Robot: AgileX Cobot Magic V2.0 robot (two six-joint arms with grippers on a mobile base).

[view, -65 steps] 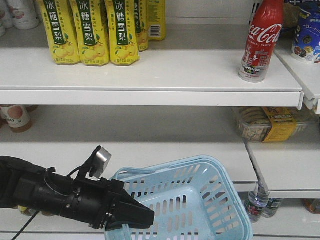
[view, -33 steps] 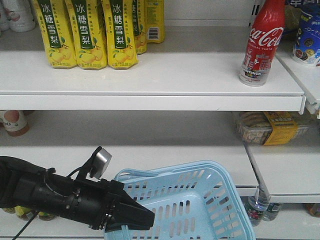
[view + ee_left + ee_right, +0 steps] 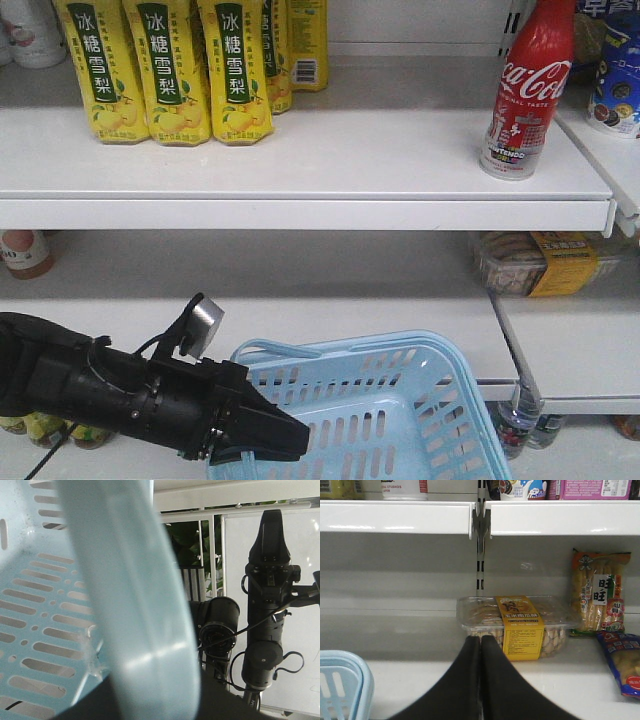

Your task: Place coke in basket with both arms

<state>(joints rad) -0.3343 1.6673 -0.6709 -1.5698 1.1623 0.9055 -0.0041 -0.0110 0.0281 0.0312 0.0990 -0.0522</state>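
The job is barely begun, by my reading. The coke stands upright on the upper shelf at about 2 o'clock in the front view, near the shelf's front edge and well apart from the yellow pear-drink bottles at 11 o'clock. Nothing is touching it.

My left arm comes in from 8 o'clock. Its jaws look clamped on the near left corner of the basket, which hangs tilted in front of the lower shelves at 6 o'clock. From the left wrist view the blue rim fills the lens, so I judge that hold is made, though I can't see the contact itself.

My right arm is free. In its own wrist view the jaws are pressed together on nothing and aimed at a clear snack box on the lower shelf, below the level of the coke.

Done: basket in hand. Left to do: raise the right arm, part the jaws, take the coke and lower it into the basket.
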